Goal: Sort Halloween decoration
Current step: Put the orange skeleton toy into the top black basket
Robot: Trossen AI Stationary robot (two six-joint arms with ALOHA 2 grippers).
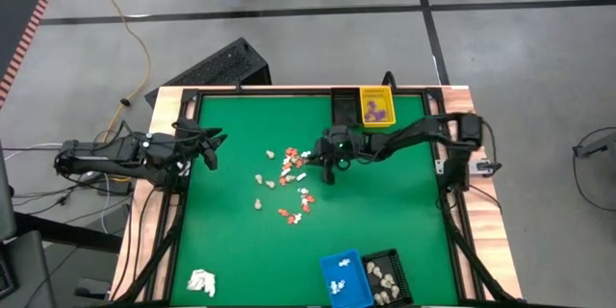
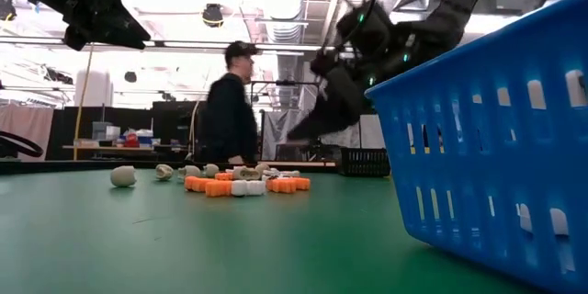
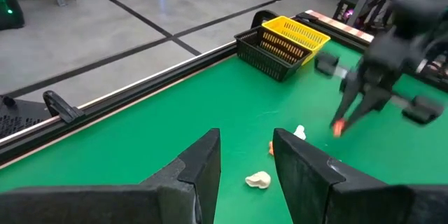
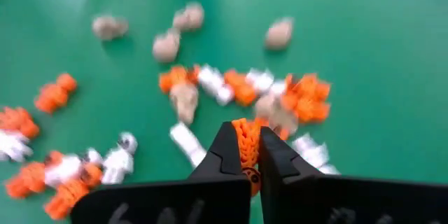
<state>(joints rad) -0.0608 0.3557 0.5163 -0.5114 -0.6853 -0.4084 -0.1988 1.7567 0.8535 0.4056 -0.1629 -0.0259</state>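
Observation:
The Halloween decoration pieces [image 1: 289, 185] lie scattered mid-table: orange, white and cream-beige figurines, each resting on the green mat, and they show close up in the right wrist view as pieces [image 4: 245, 87]. My right gripper [image 1: 332, 162] hangs above the far right of the scatter, shut on an orange piece [image 4: 246, 142]. My left gripper [image 1: 210, 149] waits open near the table's left edge, above the mat, its fingers [image 3: 206, 161] apart with nothing between them. Purple pieces lie in the yellow basket [image 1: 377, 106]. My right gripper pinches one orange piece [image 4: 246, 134] between its two fingertips, coming in at a slant, tilted well over toward the left. The piece is lifted clear of the mat and shows as an orange speck [image 3: 338, 127] at the fingertips in the left wrist view.
A black basket [image 1: 345, 106] sits beside the yellow one at the far edge. A blue basket [image 1: 345, 279] with white pieces and a black basket [image 1: 385, 277] with cream pieces stand at the near edge. A white wadded lump [image 1: 201, 282] lies near left. A person [image 2: 230, 110] walks beyond the table.

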